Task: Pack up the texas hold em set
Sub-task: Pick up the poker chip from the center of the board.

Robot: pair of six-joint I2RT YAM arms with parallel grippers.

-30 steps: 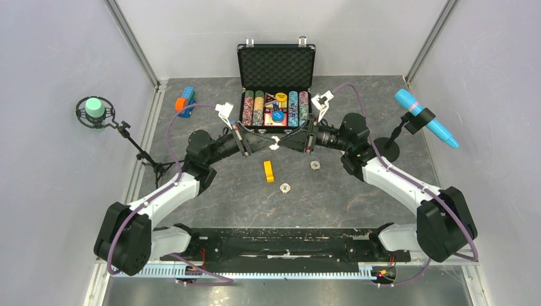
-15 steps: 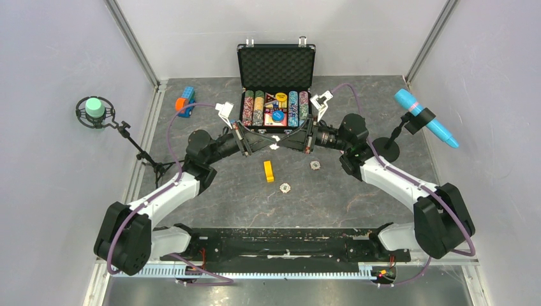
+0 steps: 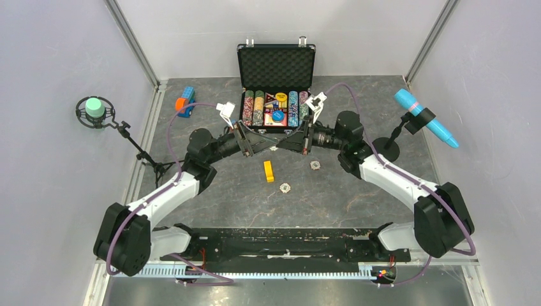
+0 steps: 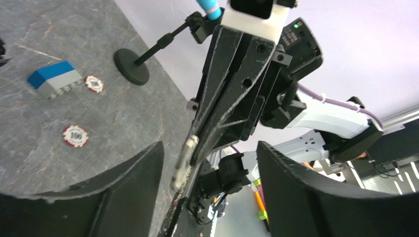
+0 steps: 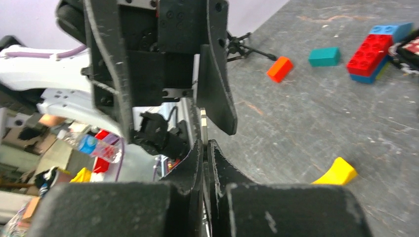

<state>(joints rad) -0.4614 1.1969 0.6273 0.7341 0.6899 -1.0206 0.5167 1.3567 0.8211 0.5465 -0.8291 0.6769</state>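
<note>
- Poker set (image 3: pixel 276 67) sits open at the far middle of the table (image 3: pixel 217 191). Its foam-lined lid stands upright and rows of chips (image 3: pixel 258 108) lie in the lower half.
- We judge the filled case stiff and fairly heavy for its size. It is best shut by pushing on the lid's top edge and best lifted by the handle.
- We see one held chip (image 4: pixel 184 158) in the air just in front of the case. A loose chip (image 3: pixel 314 165) lies on the table to the right of the yellow block (image 3: pixel 268 171), and a second loose chip (image 3: pixel 284 188) lies nearer the arm bases.
- We judge each chip light, hard, thin and smooth-faced, so it slips easily.
- Lying flat, a chip offers little to grab, so we would pinch it across the rim or tip it onto its edge first. Once it is lifted, pressing on the two flat faces gives the surest hold.
- Our right gripper (image 5: pixel 205 148) is clamped on the held chip. Its fingers press both faces and the pale rim pokes out beyond the tips.
- Our left gripper (image 4: pixel 210 148) is open. Its jaws stand wide on either side of the right gripper's fingers and the chip, and touch neither as far as we can tell.
- Both arms reach forward and inward with forearms low, so the two grippers meet tip to tip in front of the case, above the table.
- We judge the grip narrow, since only the fingertips hold the chip, so a knock from the other jaws could twist it loose.
</note>
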